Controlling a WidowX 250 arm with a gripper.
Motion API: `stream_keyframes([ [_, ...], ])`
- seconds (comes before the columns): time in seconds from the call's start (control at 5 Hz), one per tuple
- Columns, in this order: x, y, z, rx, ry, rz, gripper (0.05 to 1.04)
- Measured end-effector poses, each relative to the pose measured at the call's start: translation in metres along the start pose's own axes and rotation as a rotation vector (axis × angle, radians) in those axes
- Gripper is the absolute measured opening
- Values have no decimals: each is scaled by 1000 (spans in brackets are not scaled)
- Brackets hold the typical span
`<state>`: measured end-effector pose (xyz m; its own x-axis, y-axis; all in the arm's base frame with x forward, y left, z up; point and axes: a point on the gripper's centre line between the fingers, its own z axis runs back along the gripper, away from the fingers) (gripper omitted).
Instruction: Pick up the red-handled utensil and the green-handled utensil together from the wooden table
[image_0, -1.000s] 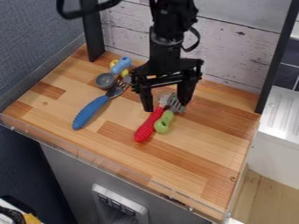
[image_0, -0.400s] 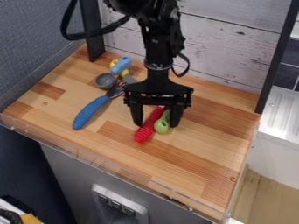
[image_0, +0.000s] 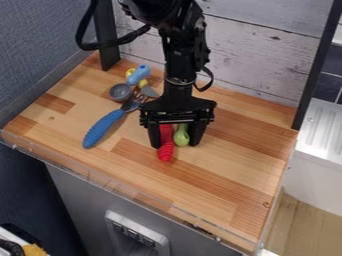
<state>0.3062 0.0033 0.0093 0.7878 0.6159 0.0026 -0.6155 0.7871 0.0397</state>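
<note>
The gripper (image_0: 177, 145) hangs low over the middle of the wooden board, pointing down. Its fingers are shut on two handles side by side: a ribbed red handle (image_0: 165, 152) against the left finger and a light green handle (image_0: 181, 138) against the right one. The red handle's lower end sticks out in front of the fingers. The gripper's body hides the metal heads of both utensils.
Left of the gripper lies a blue-handled fork (image_0: 104, 128). Behind it are a grey scoop (image_0: 121, 92) and a light-blue handle (image_0: 139, 74) over a yellow piece. Black posts and a whitewashed plank wall (image_0: 260, 60) stand at the back.
The gripper has come down and forward over the two handles, and its fingers have drawn closer together. The red and green handles have turned to lie nearly parallel, straight toward the front.
</note>
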Motion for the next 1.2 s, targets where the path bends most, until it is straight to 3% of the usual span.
stream_keyframes([
  [0.4,-4,-3,0,-17,22,106,664],
  [0.6,-7,-5,-1,-26,34,39,605],
  [1.0,-14,-4,-2,-52,41,-136,604],
  [1.2,-27,0,8,-39,83,-321,604],
])
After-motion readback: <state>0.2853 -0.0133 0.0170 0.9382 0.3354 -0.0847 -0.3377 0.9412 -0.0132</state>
